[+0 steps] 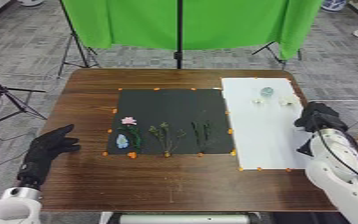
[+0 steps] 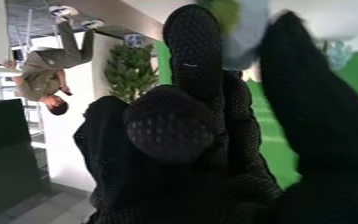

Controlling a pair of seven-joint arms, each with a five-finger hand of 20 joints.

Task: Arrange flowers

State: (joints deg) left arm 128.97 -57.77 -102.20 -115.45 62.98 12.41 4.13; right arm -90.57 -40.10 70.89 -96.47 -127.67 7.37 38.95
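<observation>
Evidently the small cream-white flower [image 1: 287, 100] sits on the flat white sheet [image 1: 257, 132], from where I stand just ahead and left of the robot's nearer black-gloved right hand [image 1: 322, 118], whose thumb spreads from relaxed fingers, the bloom's long axis unclear.

Right wrist view: pale thing [image 2: 243, 42] blurred, edge-cut, kind unclear | head view: right arm [image 1: 335, 182] edge-cut

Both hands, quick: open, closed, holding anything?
Left hand: open, empty.
Right hand: at the white sheet; can't tell whether it's open, closed or holding anything.
</observation>
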